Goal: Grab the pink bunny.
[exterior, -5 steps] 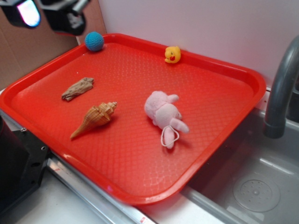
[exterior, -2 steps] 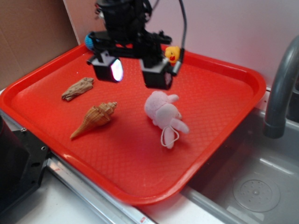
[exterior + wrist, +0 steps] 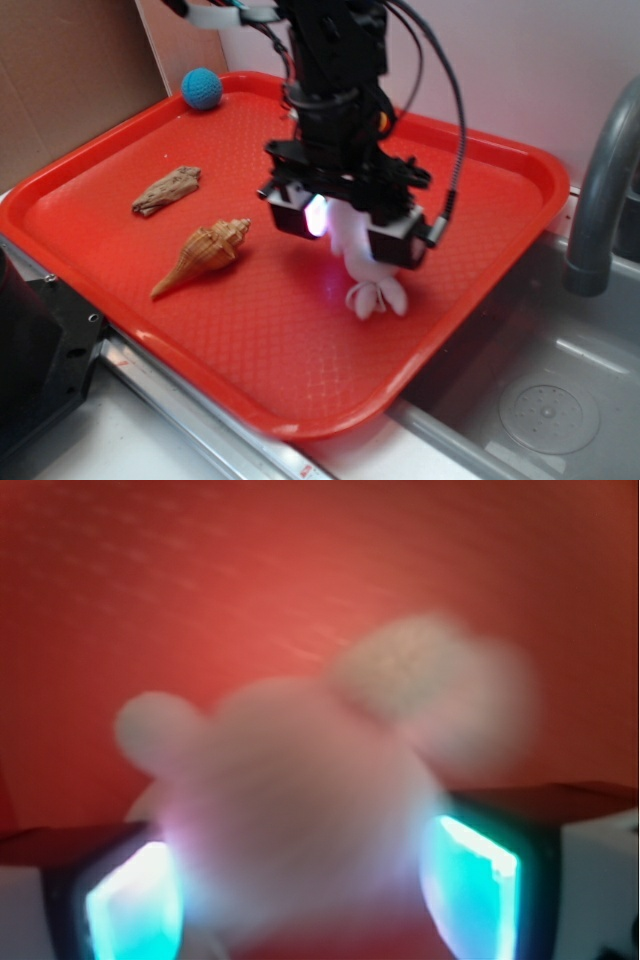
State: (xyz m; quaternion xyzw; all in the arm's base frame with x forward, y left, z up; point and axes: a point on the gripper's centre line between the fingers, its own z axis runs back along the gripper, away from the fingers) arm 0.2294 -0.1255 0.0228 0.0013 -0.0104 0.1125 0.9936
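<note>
The pink bunny [image 3: 358, 255] lies on the red tray [image 3: 300, 425], right of centre, with its ears and thin loop poking out toward the front. My gripper [image 3: 348, 228] has come down over it and stands open, one lit pad on each side of the plush body. The wrist view shows the bunny [image 3: 310, 810] blurred and very close, filling the gap of the gripper [image 3: 305, 900], with the glowing pads [image 3: 475, 885] at its flanks. The arm hides the bunny's upper part in the exterior view.
A seashell [image 3: 205, 255] and a piece of driftwood [image 3: 167, 190] lie on the tray's left half. A blue ball [image 3: 202, 88] sits in the far left corner. A sink basin [image 3: 520, 400] and a grey faucet [image 3: 600, 190] are to the right of the tray.
The arm swung in from the far left corner, crossed the tray and dropped down. The open fingers now straddle the bunny, whose ears and loop have shifted slightly.
</note>
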